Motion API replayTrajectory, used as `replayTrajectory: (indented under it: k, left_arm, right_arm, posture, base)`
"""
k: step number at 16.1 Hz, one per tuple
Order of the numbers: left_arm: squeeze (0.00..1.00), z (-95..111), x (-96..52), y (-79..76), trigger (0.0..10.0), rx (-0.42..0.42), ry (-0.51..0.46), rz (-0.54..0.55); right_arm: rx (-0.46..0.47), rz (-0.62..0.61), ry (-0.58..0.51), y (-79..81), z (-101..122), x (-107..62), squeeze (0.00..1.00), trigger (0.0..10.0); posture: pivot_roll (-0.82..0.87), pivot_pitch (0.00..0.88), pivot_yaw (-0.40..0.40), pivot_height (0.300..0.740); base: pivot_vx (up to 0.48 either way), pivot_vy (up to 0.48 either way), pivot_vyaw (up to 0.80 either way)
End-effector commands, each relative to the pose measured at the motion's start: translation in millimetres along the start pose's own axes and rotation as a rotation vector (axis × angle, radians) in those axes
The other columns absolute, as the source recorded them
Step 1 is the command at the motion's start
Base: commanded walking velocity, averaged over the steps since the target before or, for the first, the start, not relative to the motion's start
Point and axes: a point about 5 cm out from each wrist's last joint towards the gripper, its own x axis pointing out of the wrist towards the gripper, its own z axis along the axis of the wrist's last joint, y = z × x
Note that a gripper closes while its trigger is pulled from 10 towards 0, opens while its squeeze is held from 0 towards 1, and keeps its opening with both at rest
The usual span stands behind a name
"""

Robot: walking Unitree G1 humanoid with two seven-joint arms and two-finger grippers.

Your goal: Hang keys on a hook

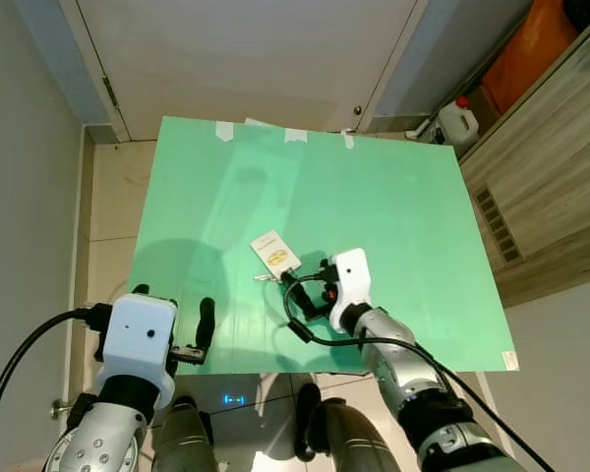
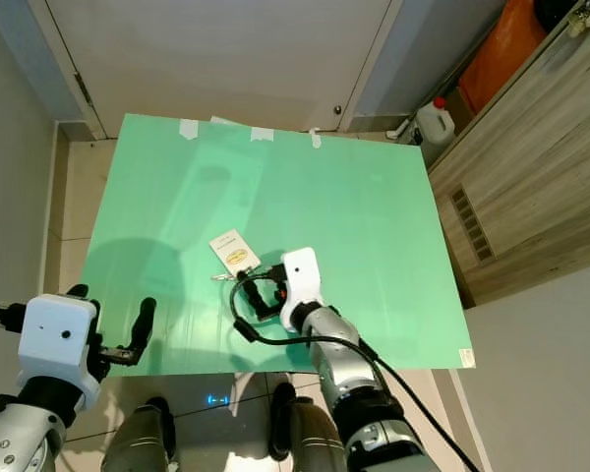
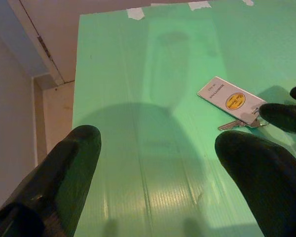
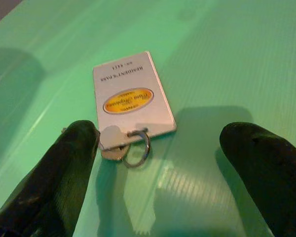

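I see the bunch of keys [image 4: 122, 145], a silver key on a small metal ring with a white rectangular tag bearing a yellow oval, lying flat near the middle of the green corrugated plastic sheet [image 1: 393, 216]. My right gripper [image 4: 158, 163] sits low over the sheet right at the ring, its two black fingers spread wide; one fingertip [image 4: 76, 143] is just beside the key, the other well clear, nothing grasped. My left gripper [image 1: 172, 320] hovers at the sheet's near edge, well apart from the keys, fingers released and holding nothing. The sheet covers a table top above pale floor tiles [image 1: 113, 197] and is fixed at its far edge with strips of white tape [image 1: 295, 135]. Beyond it stands a pale door [image 1: 246, 49]. To my right runs a wooden cabinet front [image 1: 551, 157], with a white plastic jug with a red cap [image 1: 457, 123] near the corner.
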Motion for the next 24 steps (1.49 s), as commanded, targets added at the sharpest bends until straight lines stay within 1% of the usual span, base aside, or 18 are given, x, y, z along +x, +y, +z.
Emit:
replayTrajectory:
  k: [1,2,4,7,11,14,15,16,17,18,24]
  left_arm:
    - [0.00,0.4,-3.2,-3.1,10.0,-0.005,0.003,-0.021]
    - [0.00,0.5,-3.5,-3.3,10.0,-0.005,0.003,-0.022]
    - [0.00,-0.1,-4.0,-2.4,10.0,-0.001,0.006,-0.022]
    - [0.00,0.7,-4.9,-2.3,10.0,0.003,0.006,-0.024]
    - [0.00,0.7,-4.9,-1.1,10.0,0.009,0.007,-0.024]
    - [0.00,1.1,-4.3,0.0,10.0,0.013,0.005,-0.024]
    - [0.00,1.1,-4.1,0.6,10.0,0.014,0.006,-0.024]
    - [0.00,1.1,-4.0,0.8,10.0,0.015,0.006,-0.023]
    - [0.00,1.1,-3.8,1.0,10.0,0.015,0.006,-0.023]
    - [0.00,0.4,-3.4,0.5,10.0,0.015,0.008,-0.025]
    - [0.00,1.3,-3.2,0.2,10.0,0.015,0.006,-0.030]
  right_arm:
    - [0.002,-0.018,0.023,-2.8,-7.6,-3.1,0.00,10.0]
    - [0.008,-0.020,0.025,-2.9,-7.9,-2.9,0.00,10.0]
    - [0.077,-0.043,0.062,-4.1,-16.6,-4.0,0.00,10.0]
    - [0.108,-0.054,0.101,-3.6,-25.5,-4.8,0.00,10.0]
    - [0.074,-0.077,0.120,-6.9,-27.5,-4.6,0.00,10.0]
    - [0.076,-0.088,0.140,-7.0,-31.0,-4.9,0.00,10.0]
    - [0.085,-0.089,0.142,-6.8,-32.1,-5.1,0.00,3.1]
    - [0.090,-0.090,0.143,-6.7,-32.4,-5.1,0.00,3.1]
    - [0.116,-0.090,0.141,-6.1,-33.2,-5.0,0.00,0.0]
    - [0.124,-0.065,0.146,-3.9,-34.4,-4.7,0.00,0.0]
    - [0.100,-0.043,0.167,-1.0,-40.1,-7.1,0.00,0.0]
  posture:
    - [0.37,0.330,-0.169,0.740]
    - [0.37,0.333,-0.167,0.740]
    - [0.37,0.337,-0.163,0.740]
    - [0.37,0.344,-0.155,0.740]
    - [0.38,0.348,-0.152,0.740]
    - [0.38,0.353,-0.146,0.740]
    - [0.38,0.355,-0.145,0.740]
    - [0.38,0.355,-0.145,0.740]
    - [0.38,0.355,-0.145,0.740]
    - [0.38,0.355,-0.145,0.740]
    - [0.37,0.362,-0.140,0.740]
  base:
    - [0.000,0.000,0.00]
    - [0.000,0.000,0.00]
    - [0.000,0.000,0.00]
    - [0.000,0.000,0.00]
    - [0.000,0.000,0.00]
    - [0.000,0.000,0.00]
    - [0.000,0.000,0.00]
    - [0.000,0.000,0.00]
    - [0.000,0.000,0.00]
    - [0.000,0.000,0.00]
    - [0.000,0.000,0.00]
